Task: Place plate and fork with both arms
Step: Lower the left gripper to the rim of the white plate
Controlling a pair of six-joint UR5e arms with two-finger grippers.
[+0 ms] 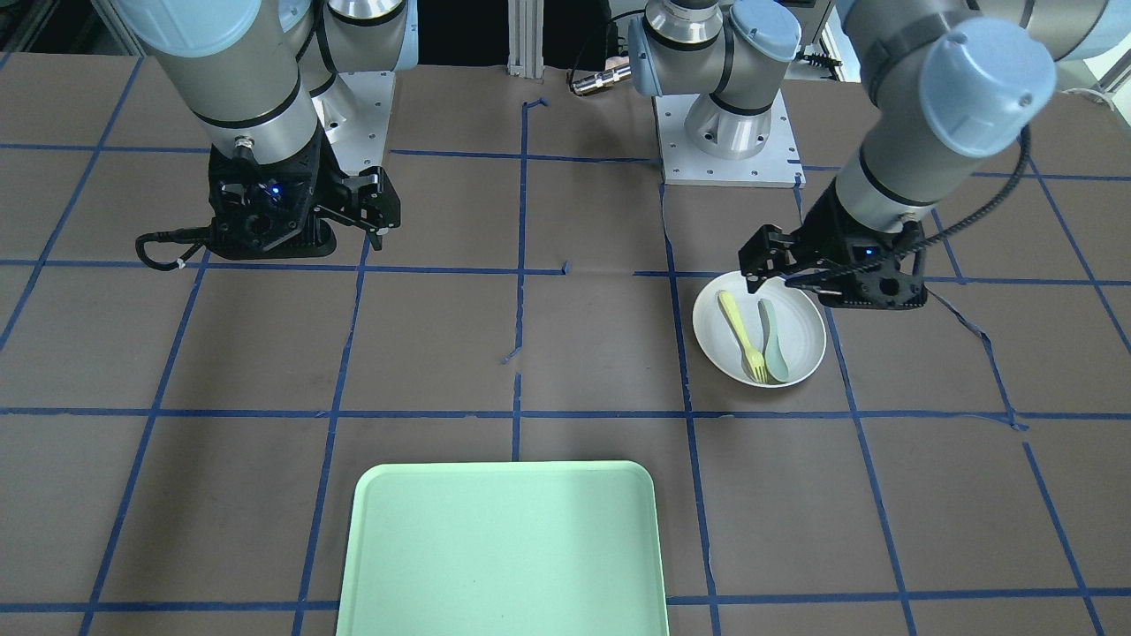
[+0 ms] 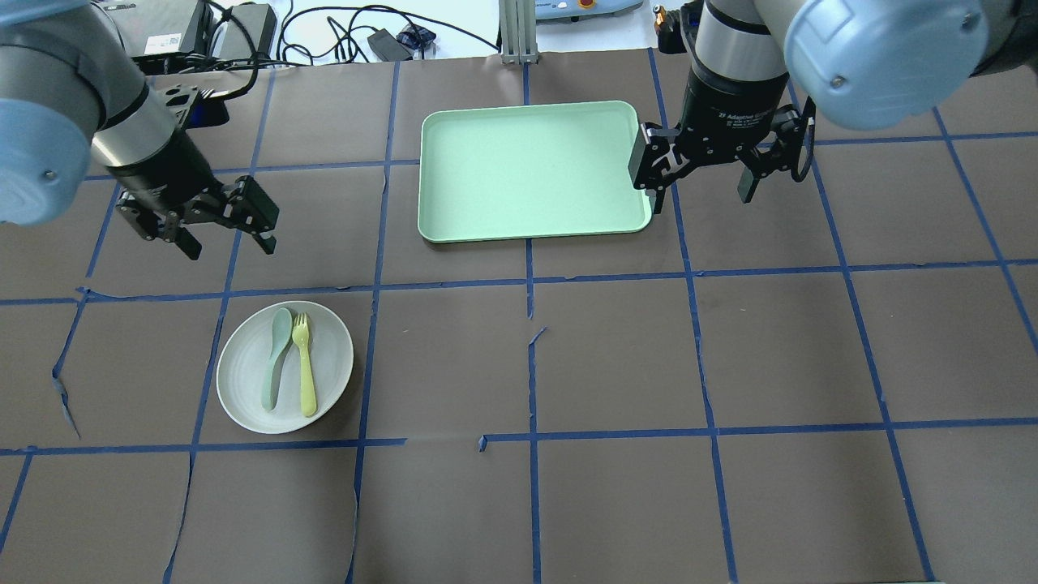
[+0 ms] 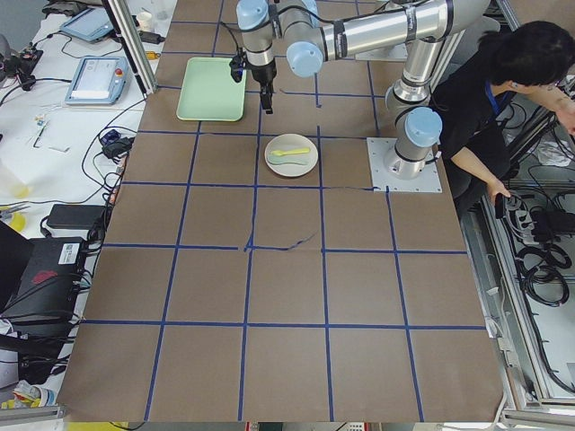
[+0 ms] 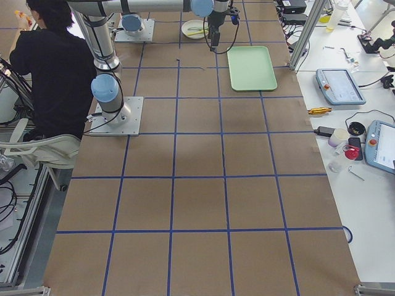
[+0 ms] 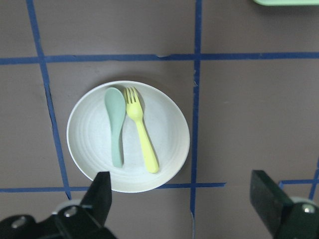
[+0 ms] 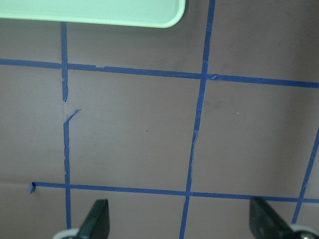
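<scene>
Overhead exterior: one plate [image 2: 243, 389] (one fork [image 2: 305, 369], one spoon [image 2: 276, 357]).

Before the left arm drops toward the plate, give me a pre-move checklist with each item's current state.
1. Open, empty left claw: ok.
2. Open, empty right claw: ok.
3. The fork lies on the plate: ok.
4. Room between fork and spoon for a lone pick: cannot tell; their heads lie close.
5. The left claw centred over the plate: not yet; it hangs off-centre.
6. Bare tray ready to receive: ok.
</scene>
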